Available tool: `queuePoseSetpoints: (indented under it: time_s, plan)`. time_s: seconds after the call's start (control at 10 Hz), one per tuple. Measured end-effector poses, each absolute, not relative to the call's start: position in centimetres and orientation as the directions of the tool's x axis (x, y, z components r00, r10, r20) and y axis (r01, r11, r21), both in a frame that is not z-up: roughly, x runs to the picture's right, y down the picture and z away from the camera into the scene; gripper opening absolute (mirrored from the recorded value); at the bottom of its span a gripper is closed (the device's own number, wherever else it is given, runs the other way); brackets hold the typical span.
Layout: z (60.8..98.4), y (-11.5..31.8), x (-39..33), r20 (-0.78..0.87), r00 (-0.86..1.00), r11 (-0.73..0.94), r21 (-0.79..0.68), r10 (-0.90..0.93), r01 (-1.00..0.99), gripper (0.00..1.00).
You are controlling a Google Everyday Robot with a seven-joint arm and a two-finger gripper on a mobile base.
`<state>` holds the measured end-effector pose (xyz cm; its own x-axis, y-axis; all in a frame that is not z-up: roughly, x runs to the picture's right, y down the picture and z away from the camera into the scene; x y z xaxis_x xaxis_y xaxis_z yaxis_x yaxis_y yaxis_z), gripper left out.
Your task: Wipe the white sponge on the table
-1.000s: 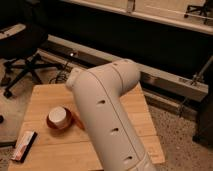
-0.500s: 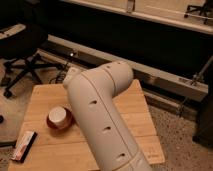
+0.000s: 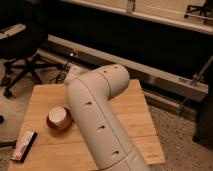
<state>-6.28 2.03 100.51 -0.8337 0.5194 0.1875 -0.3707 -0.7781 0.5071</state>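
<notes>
The table has a light wooden plank top and fills the lower middle of the camera view. My thick white arm rises from the bottom edge, bends above the table's far side and reaches down to the far edge. My gripper is near that edge, mostly hidden behind the arm's end. No white sponge shows; the arm covers the middle of the table.
A red bowl with a white inside sits on the left half of the table, touching the arm's outline. A flat red-and-dark packet lies at the front left corner. An office chair stands on the floor at the far left. A long rail runs behind the table.
The arm's bend has swung a little to the left over the table. The bowl and the packet have not moved.
</notes>
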Motion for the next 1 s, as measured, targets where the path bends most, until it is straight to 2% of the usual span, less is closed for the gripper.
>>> queuePoseSetpoints:
  time_s: [0.6, 1.0]
  plan:
    - [103.0, 0.6, -1.7, 0.247, -0.842, -0.795, 0.528, 0.480, -0.298, 0.20]
    - [103.7, 1.6, 2.1, 0.242, -0.884, -0.801, 0.560, 0.400, -0.210, 0.20]
